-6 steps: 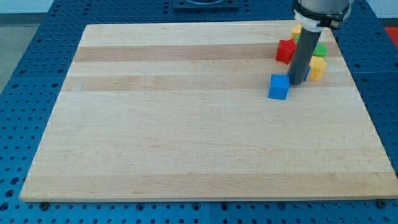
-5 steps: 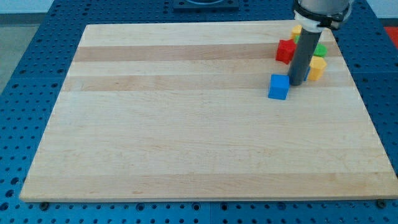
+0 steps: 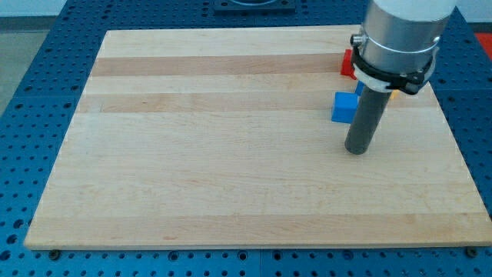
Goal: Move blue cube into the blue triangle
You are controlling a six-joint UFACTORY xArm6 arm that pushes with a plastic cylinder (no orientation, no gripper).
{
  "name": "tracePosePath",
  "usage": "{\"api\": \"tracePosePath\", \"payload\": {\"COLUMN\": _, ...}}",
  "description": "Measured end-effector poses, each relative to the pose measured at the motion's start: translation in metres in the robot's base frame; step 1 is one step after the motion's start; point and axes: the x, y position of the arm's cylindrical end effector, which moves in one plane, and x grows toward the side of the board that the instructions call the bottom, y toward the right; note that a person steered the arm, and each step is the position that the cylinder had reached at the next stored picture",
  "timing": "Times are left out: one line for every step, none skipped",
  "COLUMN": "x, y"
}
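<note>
The blue cube (image 3: 344, 108) sits on the wooden board (image 3: 231, 154) at the upper right. My tip (image 3: 356, 150) rests on the board below and slightly right of the cube, a short gap away from it. The rod and the arm's grey housing (image 3: 400, 35) cover the cluster of blocks at the board's top right. Only a part of a red block (image 3: 348, 63) shows at the housing's left edge. A sliver of blue (image 3: 359, 88) shows beside the rod just above the cube; I cannot tell whether it is the blue triangle.
The board lies on a blue perforated table (image 3: 31, 115). The board's right edge (image 3: 453, 138) is well away from the rod. The yellow and green blocks seen earlier are hidden behind the arm.
My tip has moved down the view, from the cube's upper right side to a spot below and right of it. The arm now hides the block cluster. The blue cube has not moved.
</note>
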Motion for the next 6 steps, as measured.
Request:
{"api": "tracePosePath", "payload": {"x": -0.045, "y": 0.002}}
{"api": "tracePosePath", "payload": {"x": -0.045, "y": -0.005}}
{"api": "tracePosePath", "payload": {"x": -0.064, "y": -0.005}}
{"api": "tracePosePath", "payload": {"x": -0.066, "y": -0.005}}
{"api": "tracePosePath", "payload": {"x": -0.062, "y": -0.005}}
{"api": "tracePosePath", "payload": {"x": -0.068, "y": -0.001}}
